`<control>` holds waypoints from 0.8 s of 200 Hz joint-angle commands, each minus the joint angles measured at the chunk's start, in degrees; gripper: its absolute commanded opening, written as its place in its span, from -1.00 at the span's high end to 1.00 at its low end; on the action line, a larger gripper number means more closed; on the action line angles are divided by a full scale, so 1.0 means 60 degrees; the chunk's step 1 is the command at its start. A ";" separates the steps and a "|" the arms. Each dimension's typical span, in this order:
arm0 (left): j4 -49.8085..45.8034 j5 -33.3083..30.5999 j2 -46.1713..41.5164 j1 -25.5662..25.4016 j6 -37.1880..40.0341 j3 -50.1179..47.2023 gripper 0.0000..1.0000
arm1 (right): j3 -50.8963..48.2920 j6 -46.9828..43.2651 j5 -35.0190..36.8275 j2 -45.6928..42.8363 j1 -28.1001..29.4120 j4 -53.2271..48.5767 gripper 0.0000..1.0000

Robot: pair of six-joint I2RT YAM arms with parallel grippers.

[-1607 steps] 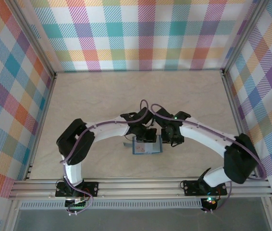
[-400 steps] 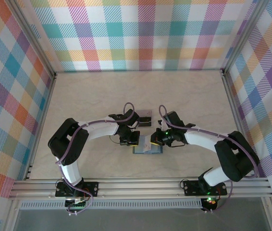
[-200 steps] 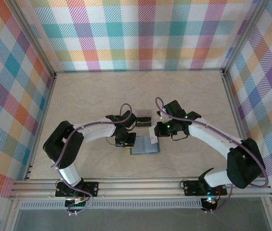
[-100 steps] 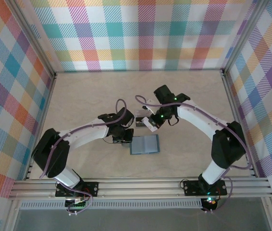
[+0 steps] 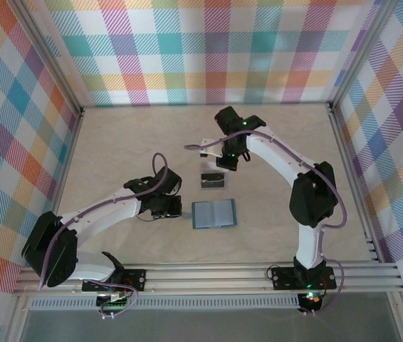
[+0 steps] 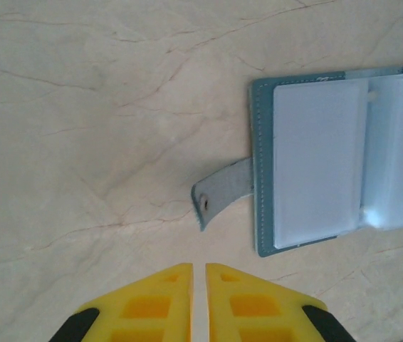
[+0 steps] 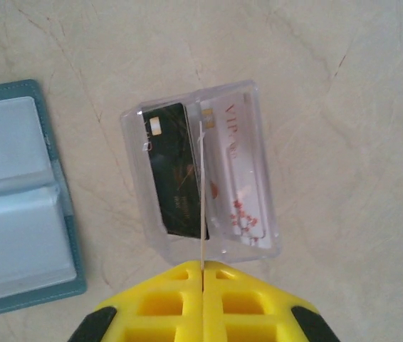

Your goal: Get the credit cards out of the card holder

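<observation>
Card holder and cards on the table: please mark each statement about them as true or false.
1. The card holder lies open on the table. True.
2. The left tool grips the side tab. False: it is apart from the tab and holds nothing.
3. A dark card and a white VIP card lie side by side in a clear case. True.
4. The right tool is wide open. False: it is shut on a thin card, seen edge-on.

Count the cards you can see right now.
3: a black card and a white VIP card side by side in the clear tray, and what looks like a third card held edge-on in the right hand above them. Others may be hidden.
</observation>
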 commanded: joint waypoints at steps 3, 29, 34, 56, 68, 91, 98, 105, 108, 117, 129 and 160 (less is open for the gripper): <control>-0.0253 -0.0325 -0.0612 0.0179 -0.0123 -0.0237 0.72 | 0.0958 -0.1209 0.0023 0.0646 -0.0068 -0.0999 1.00; -0.0312 -0.0378 -0.0854 0.0260 -0.0120 -0.0321 0.72 | 0.1774 -0.1378 0.0083 0.1264 -0.0068 -0.1419 1.00; -0.0347 -0.0411 -0.0849 0.0274 -0.0117 -0.0322 0.72 | 0.1902 -0.1378 0.0084 0.1355 -0.0071 -0.1457 1.00; -0.0419 -0.0466 -0.0917 0.0334 -0.0111 -0.0329 0.71 | 0.2159 -0.1458 0.0015 0.1662 -0.0056 -0.1505 1.00; -0.0389 -0.0405 -0.0893 0.0363 -0.0092 -0.0337 0.71 | 0.2203 -0.1486 -0.0032 0.1791 -0.0042 -0.1513 1.00; -0.0398 -0.0372 -0.0820 0.0428 -0.0063 -0.0333 0.71 | 0.2205 -0.1501 -0.0034 0.2033 -0.0038 -0.1520 1.00; -0.0400 -0.0370 -0.0795 0.0437 -0.0055 -0.0322 0.71 | 0.2198 -0.1509 -0.0034 0.2117 -0.0029 -0.1553 1.00; -0.0400 -0.0357 -0.0780 0.0451 -0.0055 -0.0315 0.71 | 0.2198 -0.1504 -0.0054 0.2184 -0.0024 -0.1586 1.00; -0.0407 -0.0344 -0.0767 0.0462 -0.0054 -0.0321 0.71 | 0.2198 -0.1516 -0.0069 0.2210 -0.0024 -0.1606 1.00; -0.0375 -0.0317 -0.0761 0.0469 -0.0056 -0.0323 0.71 | 0.2189 -0.1549 -0.0133 0.2281 -0.0024 -0.1665 1.00; -0.0371 -0.0298 -0.0756 0.0480 -0.0059 -0.0323 0.70 | 0.2185 -0.1559 -0.0226 0.2355 -0.0010 -0.1692 1.00; -0.0371 -0.0281 -0.0739 0.0509 -0.0045 -0.0299 0.70 | 0.2172 -0.1614 -0.0471 0.2476 0.0006 -0.1725 1.00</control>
